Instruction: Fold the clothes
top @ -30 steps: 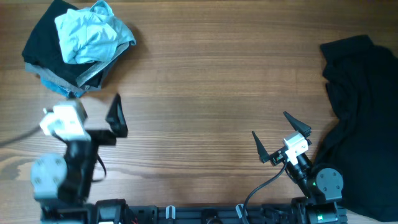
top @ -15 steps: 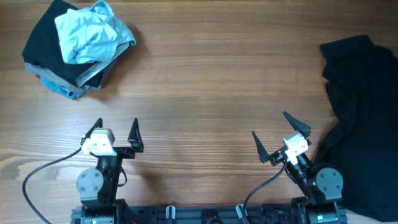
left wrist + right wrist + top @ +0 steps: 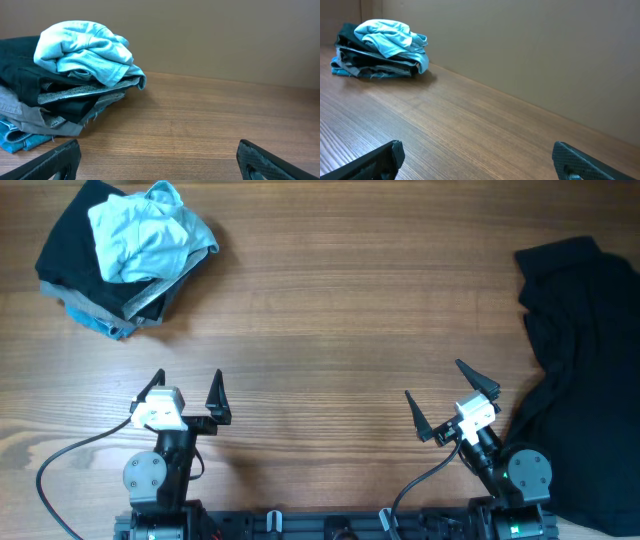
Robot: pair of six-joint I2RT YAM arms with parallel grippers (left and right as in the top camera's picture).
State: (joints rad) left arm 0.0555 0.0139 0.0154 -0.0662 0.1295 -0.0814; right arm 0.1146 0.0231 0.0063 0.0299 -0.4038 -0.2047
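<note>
A crumpled pale blue T-shirt [image 3: 148, 232] lies on top of a pile of clothes [image 3: 85, 280] at the table's far left corner; it also shows in the left wrist view [image 3: 82, 50] and the right wrist view [image 3: 387, 35]. A large black garment [image 3: 585, 360] is spread along the right edge. My left gripper [image 3: 186, 383] stands open near the front edge, well short of the pile, with nothing between its fingers. Near the front right my right gripper [image 3: 437, 385] is open too and empty, just left of the black garment.
The pile holds dark, grey and denim-blue pieces [image 3: 30, 107] under the T-shirt. Bare wooden table [image 3: 340, 310] stretches between the pile and the black garment. A plain wall [image 3: 530, 55] rises behind the table's far edge.
The left arm sank straight down towards the table, already facing the table's back, then held still. The right arm did not move.
</note>
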